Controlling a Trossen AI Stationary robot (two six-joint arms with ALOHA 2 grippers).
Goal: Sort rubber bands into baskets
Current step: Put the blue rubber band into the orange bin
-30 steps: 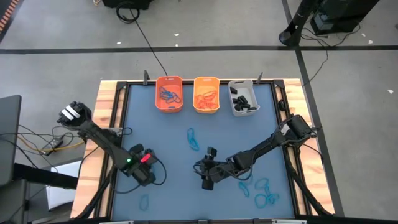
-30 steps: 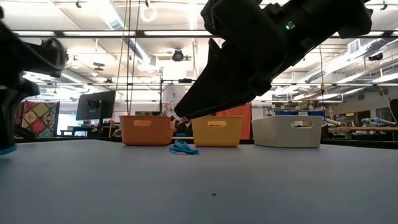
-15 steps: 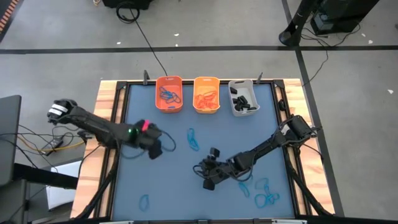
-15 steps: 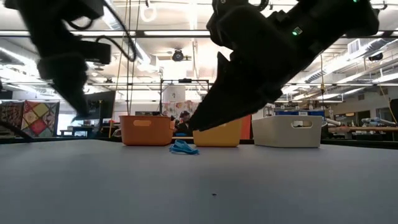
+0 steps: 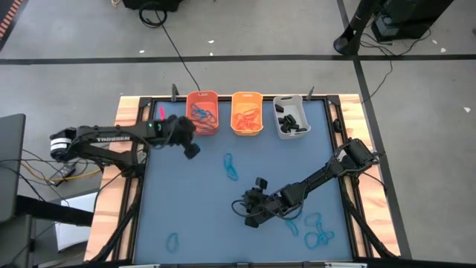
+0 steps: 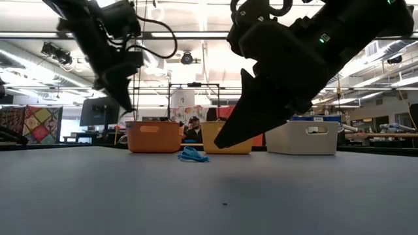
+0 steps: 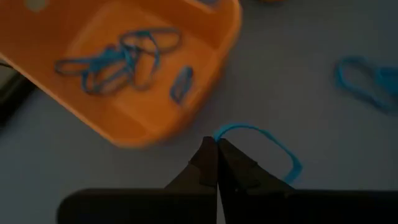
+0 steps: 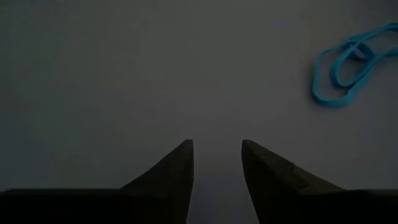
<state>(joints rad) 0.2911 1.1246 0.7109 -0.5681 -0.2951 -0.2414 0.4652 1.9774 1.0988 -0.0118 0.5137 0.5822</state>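
The left gripper [image 7: 216, 144], left of centre in the upper high view, pinches a thin blue rubber band loop [image 7: 261, 138] just beside the orange plastic basket [image 5: 201, 112] that already holds blue bands; the step in hand looks like delivery, which calls for moving over the rim before letting go. The right gripper [image 8: 216, 149], lower centre, hangs with fingers parted and empty over the blue-grey table [image 5: 201, 216].

You saw a blue band [image 7: 258, 146] pinched between dark jaws just beside the orange basket [image 7: 134, 62] of blue loops [image 7: 118, 59].
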